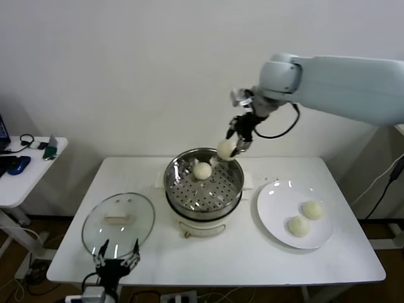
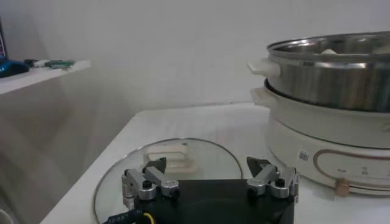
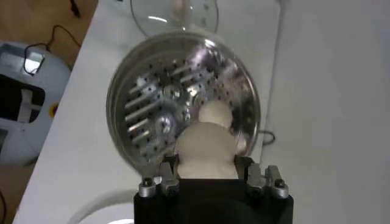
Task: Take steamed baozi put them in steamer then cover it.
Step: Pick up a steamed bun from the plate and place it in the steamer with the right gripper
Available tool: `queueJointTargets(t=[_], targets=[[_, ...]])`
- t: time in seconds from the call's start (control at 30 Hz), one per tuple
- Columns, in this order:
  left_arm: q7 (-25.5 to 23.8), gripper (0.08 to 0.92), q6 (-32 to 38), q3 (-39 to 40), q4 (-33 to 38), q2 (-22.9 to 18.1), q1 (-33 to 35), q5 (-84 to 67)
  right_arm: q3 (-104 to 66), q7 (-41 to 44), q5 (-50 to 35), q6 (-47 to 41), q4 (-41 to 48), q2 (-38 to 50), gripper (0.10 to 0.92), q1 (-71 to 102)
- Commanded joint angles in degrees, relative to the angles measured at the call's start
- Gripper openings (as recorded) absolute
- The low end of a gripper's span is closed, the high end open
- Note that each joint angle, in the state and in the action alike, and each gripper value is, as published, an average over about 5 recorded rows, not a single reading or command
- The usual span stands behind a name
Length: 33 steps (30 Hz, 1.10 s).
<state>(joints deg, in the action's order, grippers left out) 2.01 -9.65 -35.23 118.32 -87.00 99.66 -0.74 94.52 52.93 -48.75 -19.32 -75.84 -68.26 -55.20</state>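
The left gripper (image 1: pixel 113 257) is seen nearest the camera, at the table's front edge at about 7 o'clock from the steamer, with its fingers spread apart and nothing held between them. In the left wrist view the same gripper (image 2: pixel 210 176) is parked just short of the lid (image 2: pixel 167 173).

The white table (image 1: pixel 315 262) carries all task items. The steamer (image 1: pixel 204 189) is placed near the table's middle; its steel pot with perforated floor is seated on a cream base with side handles. One bun (image 1: pixel 202 170) is lying inside the pot, toward the far side of the floor.

The white plate (image 1: pixel 278 218) is set at 3 o'clock from the steamer, just beside it. Two buns are resting on it: one (image 1: pixel 312 209) toward the right side, the other (image 1: pixel 298 226) just in front of it.

The glass lid (image 1: pixel 118 220) is lying flat on the table at 8 o'clock from the steamer, handle up, apart from the pot.

The right gripper (image 1: pixel 237 146) is held above the steamer's far rim at about 1 o'clock, clenched on a fourth bun (image 1: pixel 226 149). In the right wrist view this held bun (image 3: pixel 205 149) is seen pinched between the fingers (image 3: pixel 169 173), directly over the open pot (image 3: pixel 152 103).
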Motion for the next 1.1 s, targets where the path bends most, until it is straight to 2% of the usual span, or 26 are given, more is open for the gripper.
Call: queueJointTargets(t=[0.03, 0.43, 0.83, 0.93, 1.1], targets=[[0.01, 0.823, 0.05, -0.15, -0.01, 0.31, 0.16, -0.26, -1.54, -4.22, 0.73, -1.95, 3.43, -12.92, 0.624, 9.35], [0.07, 0.823, -0.03, -0.23, 0.14, 0.31, 0.20, -0.45, -3.88, -6.90, 9.72, -2.35, 16.18, -17.95, 0.621, 22.25], [0.22, 0.823, 0.25, -0.18, 0.19, 0.02, 0.64, -0.32, -4.58, -8.36, 12.99, -1.90, 17.88, -18.94, 0.628, 23.62], [0.29, 0.823, 0.30, -0.26, 0.34, -0.02, 0.88, -0.29, -5.07, -7.80, 11.85, -1.24, 16.48, -18.00, 0.656, 22.35], [0.46, 0.823, 0.31, -0.38, 0.68, -0.08, 1.25, -0.22, -4.26, -3.72, 7.53, 1.75, 13.90, -14.39, 0.780, 14.87]])
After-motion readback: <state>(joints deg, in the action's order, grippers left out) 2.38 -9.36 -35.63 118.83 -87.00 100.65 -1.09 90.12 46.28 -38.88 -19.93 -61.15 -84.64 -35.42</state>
